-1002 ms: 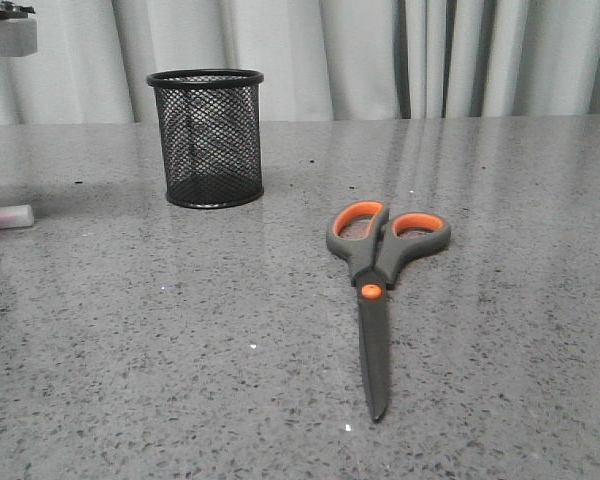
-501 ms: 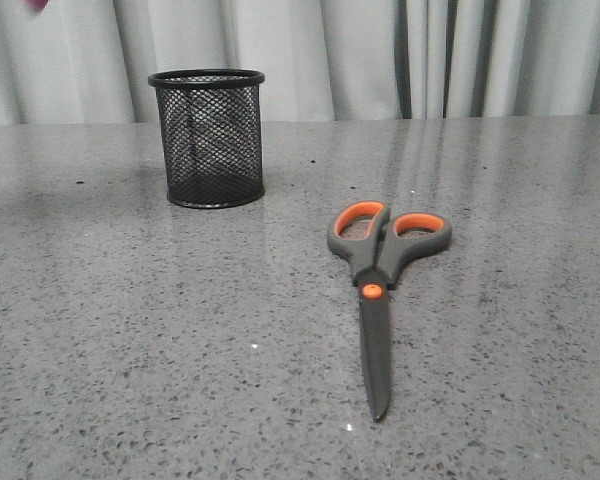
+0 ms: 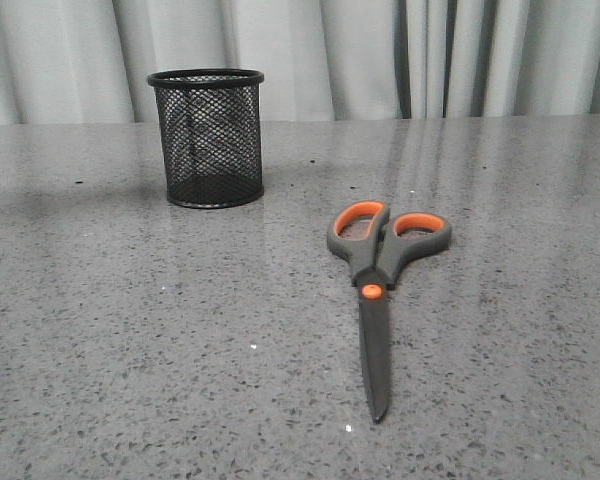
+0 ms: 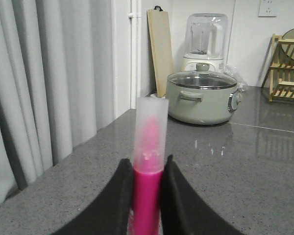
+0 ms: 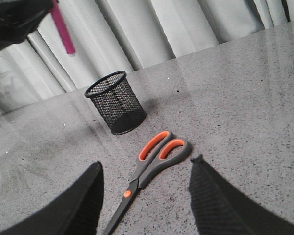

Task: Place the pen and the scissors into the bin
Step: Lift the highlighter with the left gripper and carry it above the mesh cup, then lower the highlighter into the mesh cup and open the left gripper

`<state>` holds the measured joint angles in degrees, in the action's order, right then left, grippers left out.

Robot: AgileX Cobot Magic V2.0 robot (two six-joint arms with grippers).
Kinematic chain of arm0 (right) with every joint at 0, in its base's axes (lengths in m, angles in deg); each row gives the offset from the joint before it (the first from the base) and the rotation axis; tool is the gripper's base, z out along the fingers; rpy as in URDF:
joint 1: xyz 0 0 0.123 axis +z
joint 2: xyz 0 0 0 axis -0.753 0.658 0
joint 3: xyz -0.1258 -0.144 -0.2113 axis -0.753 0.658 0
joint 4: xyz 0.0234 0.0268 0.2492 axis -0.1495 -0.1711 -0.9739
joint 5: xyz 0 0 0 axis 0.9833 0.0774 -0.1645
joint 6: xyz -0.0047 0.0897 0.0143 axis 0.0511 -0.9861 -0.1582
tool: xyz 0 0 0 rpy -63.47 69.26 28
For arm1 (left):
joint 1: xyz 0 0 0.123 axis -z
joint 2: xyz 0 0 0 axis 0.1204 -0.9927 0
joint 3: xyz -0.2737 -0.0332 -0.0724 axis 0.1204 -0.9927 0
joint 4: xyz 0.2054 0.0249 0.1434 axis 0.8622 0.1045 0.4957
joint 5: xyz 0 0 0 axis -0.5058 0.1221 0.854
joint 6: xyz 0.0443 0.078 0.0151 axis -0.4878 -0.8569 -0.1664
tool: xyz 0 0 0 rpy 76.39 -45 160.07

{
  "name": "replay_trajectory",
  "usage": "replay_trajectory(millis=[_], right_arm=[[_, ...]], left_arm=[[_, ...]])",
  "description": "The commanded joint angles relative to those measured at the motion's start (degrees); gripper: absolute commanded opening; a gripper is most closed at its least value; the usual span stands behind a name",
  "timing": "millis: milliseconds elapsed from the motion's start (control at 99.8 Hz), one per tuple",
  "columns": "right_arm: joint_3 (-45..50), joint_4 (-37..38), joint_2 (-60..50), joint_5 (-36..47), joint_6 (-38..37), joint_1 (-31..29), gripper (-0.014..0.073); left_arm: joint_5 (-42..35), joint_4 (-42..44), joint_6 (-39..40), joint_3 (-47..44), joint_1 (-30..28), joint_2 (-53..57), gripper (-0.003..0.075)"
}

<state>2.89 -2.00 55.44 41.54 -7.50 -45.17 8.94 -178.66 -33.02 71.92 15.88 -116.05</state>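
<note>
1. Left hand (image 4: 146, 196) is closed on the pen (image 4: 148, 181), its two dark fingers (image 4: 118, 196) pressing the pink barrel from either side, the pale cap sticking out past them.
2. Right hand (image 5: 144, 196) is open, its two dark fingers (image 5: 85, 200) spread wide apart above the bench (image 5: 245, 98) with nothing between them.
3. On the bench, the scissors (image 3: 378, 290) lie flat and closed, orange-lined loops towards the curtain (image 3: 380, 55), blade tips towards the camera.
4. The bin (image 3: 208, 137) stands upright to the left of the scissors and farther back, well apart from them; through the mesh, no contents can be made out.
5. Nothing lies between the scissors and the bin; the bench surface around both is bare speckled grey.
6. Only the left wrist view shows a green lidded pot (image 4: 202, 98), a blender (image 4: 206, 44), a wooden board (image 4: 160, 49) and a wooden rack (image 4: 286, 63) at the far end of another counter.
7. The front view shows neither hand nor the pen.
8. The right wrist view catches the pen's pink lower end (image 5: 62, 29) hanging high, up and to the left of the bin (image 5: 116, 103), held by a dark shape cut off at the corner; the scissors' blade tips (image 5: 112, 220) run off the edge there.
</note>
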Motion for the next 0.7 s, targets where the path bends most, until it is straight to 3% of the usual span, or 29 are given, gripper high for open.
replay_trajectory(millis=[0, 341, 441, 511, 631, 692], right_arm=[[-2.1, -2.5, 1.3, 2.7, 0.6, -0.3, 0.0357], [-3.9, -2.8, 1.3, 0.2, 0.6, -0.3, 0.0357], [-3.9, -2.8, 1.3, 0.1, 0.6, -0.3, 0.0357], [-3.9, -2.8, 1.3, -0.3, 0.6, -0.3, 0.0357], [-3.9, -2.8, 1.3, -1.1, 0.6, -0.3, 0.0357], [-4.2, -2.9, 1.3, -1.6, 0.6, -0.3, 0.0357]], left_arm=[[2.7, -6.5, -1.5, 2.0, 1.0, -0.5, -0.0019], [1.2, -1.6, -1.5, 2.0, 0.9, -6.0, -0.0019], [-2.1, -0.9, 3.2, 2.0, 0.9, -6.4, 0.0006], [-3.1, -0.9, 4.0, 2.0, 0.9, -6.4, 0.0120], [-3.5, -0.9, 5.0, 2.0, 0.8, -6.4, 0.0456], [-3.0, -0.9, 7.2, 2.1, 0.3, -6.4, 0.0553]])
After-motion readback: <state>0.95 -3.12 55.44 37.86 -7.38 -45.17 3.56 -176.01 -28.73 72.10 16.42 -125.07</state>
